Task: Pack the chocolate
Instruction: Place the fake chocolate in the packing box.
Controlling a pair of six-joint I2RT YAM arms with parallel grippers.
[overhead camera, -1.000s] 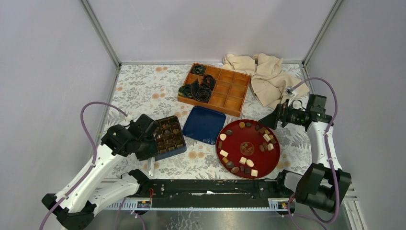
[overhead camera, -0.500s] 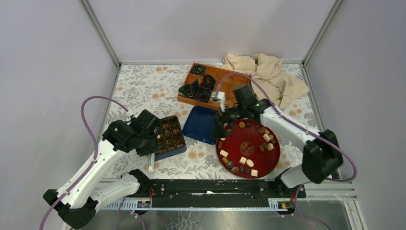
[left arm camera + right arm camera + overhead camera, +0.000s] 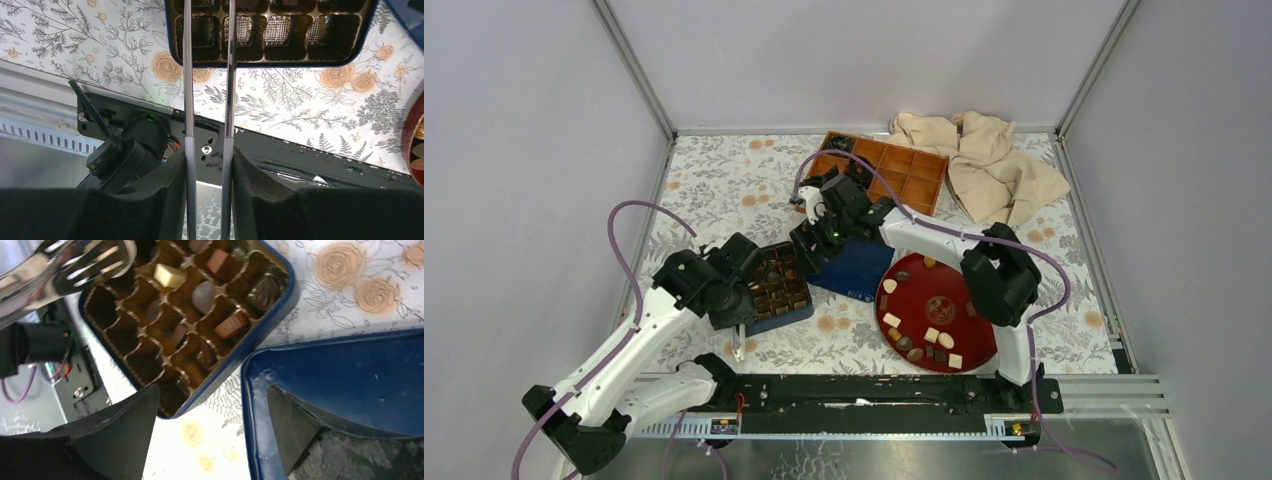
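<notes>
Though the right gripper had swung in just right of the box, it was open and empty; chocolate remained on the plate further right. Left gripper clamped tongs.

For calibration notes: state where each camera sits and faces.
Top external: above, behind the bases, looking down on the table; left arm and right arm show.
Left wrist: on that arm, looking along its tongs to the chocolate box; own fingers show.
Right wrist: above box and blue lid, looking down; own fingers show.
Shared: wrist views both show box and tongs.
</notes>
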